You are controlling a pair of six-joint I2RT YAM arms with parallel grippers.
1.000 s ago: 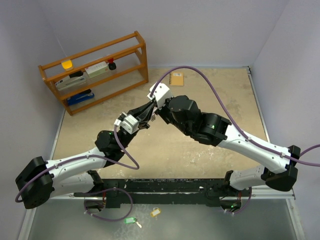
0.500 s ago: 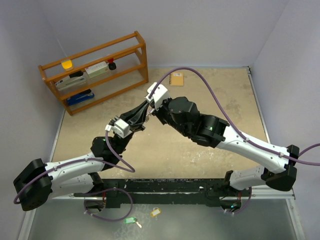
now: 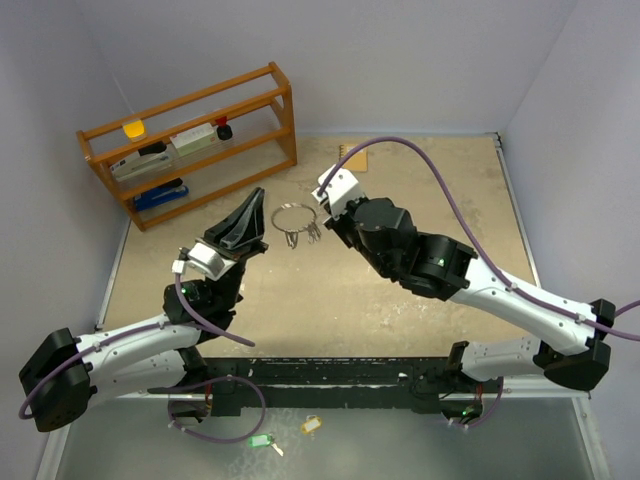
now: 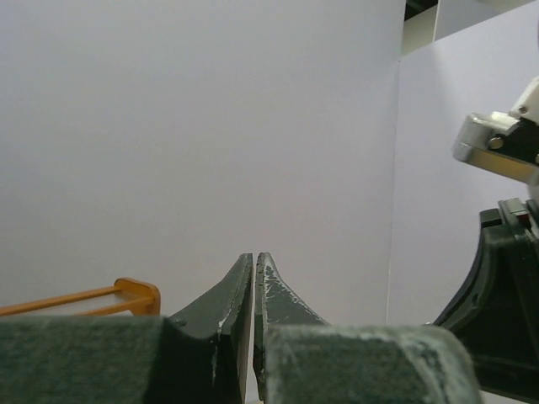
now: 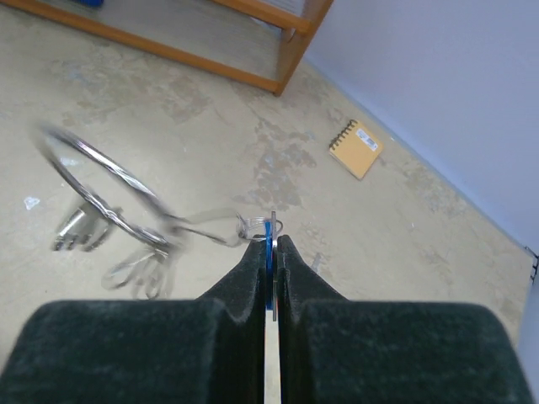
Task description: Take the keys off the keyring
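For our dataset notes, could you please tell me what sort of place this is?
Probably a lab test cell: plain walls enclose a worn tabletop, holding a wooden rack of office items and a small notebook.

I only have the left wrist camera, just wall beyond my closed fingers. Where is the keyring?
Observer: The keyring is out between the two arms in the top view, right beside the right fingers and apart from your left fingers.
Operator: Is the right side holding anything?
Observer: Yes, it is shut on a thin blue tag, seen edge-on, and the ring's wire reaches up to it.
Operator: Anything else near there?
Observer: A small tan notebook lies flat by the far wall, beyond the ring.
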